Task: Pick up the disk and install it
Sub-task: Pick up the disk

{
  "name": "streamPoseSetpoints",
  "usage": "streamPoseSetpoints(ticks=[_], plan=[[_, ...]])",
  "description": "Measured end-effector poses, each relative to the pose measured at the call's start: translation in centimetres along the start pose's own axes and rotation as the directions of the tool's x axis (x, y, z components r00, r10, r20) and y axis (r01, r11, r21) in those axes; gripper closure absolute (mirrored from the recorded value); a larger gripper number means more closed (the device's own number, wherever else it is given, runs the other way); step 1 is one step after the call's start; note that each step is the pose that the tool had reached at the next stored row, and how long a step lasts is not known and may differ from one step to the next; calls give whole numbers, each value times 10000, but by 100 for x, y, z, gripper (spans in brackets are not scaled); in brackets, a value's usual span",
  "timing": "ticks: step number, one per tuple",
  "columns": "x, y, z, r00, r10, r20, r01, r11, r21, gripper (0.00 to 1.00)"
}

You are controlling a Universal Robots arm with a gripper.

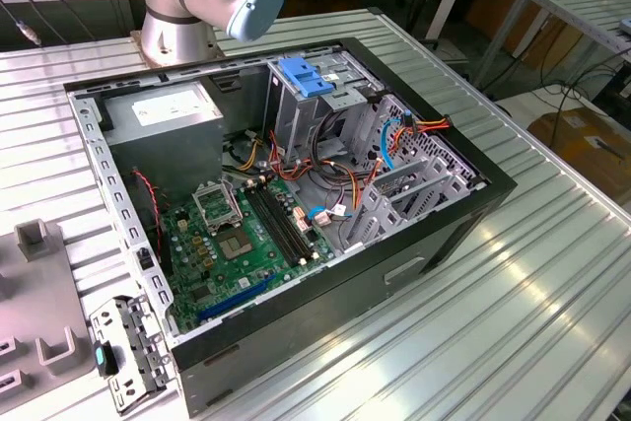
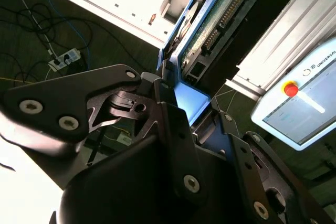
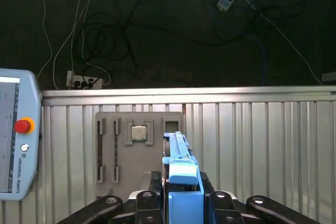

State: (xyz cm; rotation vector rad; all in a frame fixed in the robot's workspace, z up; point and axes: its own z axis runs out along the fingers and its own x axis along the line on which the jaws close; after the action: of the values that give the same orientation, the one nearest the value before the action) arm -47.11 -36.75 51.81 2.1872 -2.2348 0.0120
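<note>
Our gripper (image 3: pixel 181 182) is closed on the disk (image 3: pixel 177 153) — its two black fingers (image 3: pixel 156 184) press on the flat sides, and the disk stands on edge between them, one blue side rail toward the first wrist view. We see it held in the air, with the ribbed metal table (image 3: pixel 262 145) beyond it and a grey tray (image 3: pixel 113 177) there carrying a small square chip (image 3: pixel 138 133). A control tablet (image 3: pixel 16 140) with a red button shows at the table's edge. In the exterior view the open computer case (image 1: pixel 434 234) lies on the table — green main board (image 1: pixel 246 234), grey metal box (image 1: pixel 163 110) and a drive cage (image 1: pixel 294 130) topped by a blue handle (image 1: pixel 304 78) inside.
</note>
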Motion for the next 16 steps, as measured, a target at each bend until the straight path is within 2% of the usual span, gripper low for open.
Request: streamPoseSetpoints(ticks=[7, 16], plan=[[0, -25, 0, 10000, 0, -1, 0, 10000, 0, 63], [-3, -139, -1, 10000, 0, 0, 0, 10000, 0, 63]])
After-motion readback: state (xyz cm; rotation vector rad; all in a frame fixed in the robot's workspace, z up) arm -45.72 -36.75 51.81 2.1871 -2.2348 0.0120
